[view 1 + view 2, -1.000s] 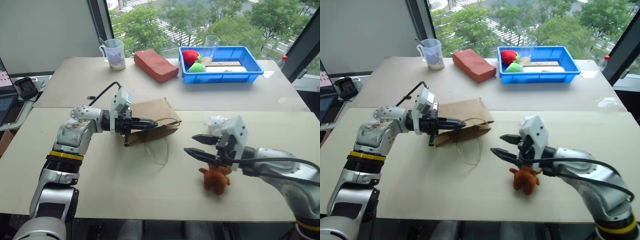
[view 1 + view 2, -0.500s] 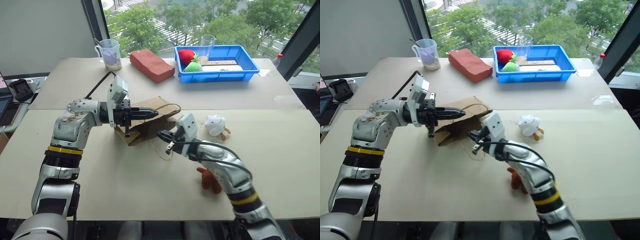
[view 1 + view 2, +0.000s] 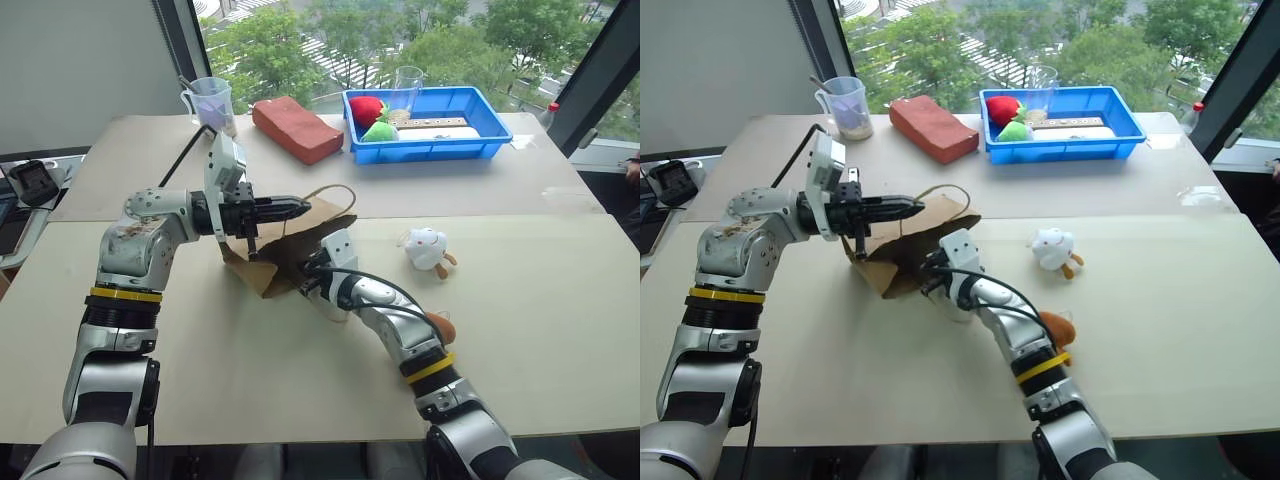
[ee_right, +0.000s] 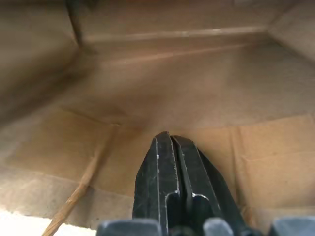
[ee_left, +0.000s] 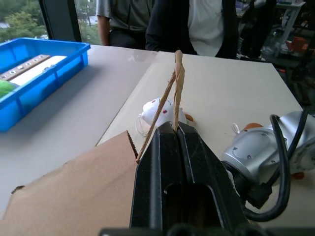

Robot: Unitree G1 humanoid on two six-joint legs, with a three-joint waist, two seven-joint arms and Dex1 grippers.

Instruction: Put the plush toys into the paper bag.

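The brown paper bag [image 3: 285, 250] lies on the table with its mouth toward the right. My left gripper [image 3: 298, 207] is shut on the bag's handle and holds it raised; in the left wrist view the fingers [image 5: 167, 147] pinch that handle. My right gripper [image 4: 170, 142] is shut and empty, and it reaches inside the bag's mouth, against the paper lining. The white plush toy [image 3: 426, 247] sits on the table right of the bag. The brown plush toy [image 3: 1056, 326] lies nearer the front edge, partly hidden behind my right forearm.
At the back stand a reddish brick-shaped block [image 3: 298, 128], a blue tray [image 3: 505, 133] with red and green soft items, a measuring cup [image 3: 208, 102] and a clear glass [image 3: 407, 85]. People [image 5: 187, 24] stand beyond the table's right side.
My right gripper left the brown toy's side, shut, and swung left into the bag's mouth. My left gripper lifted the bag's handle higher. The camera also shifted.
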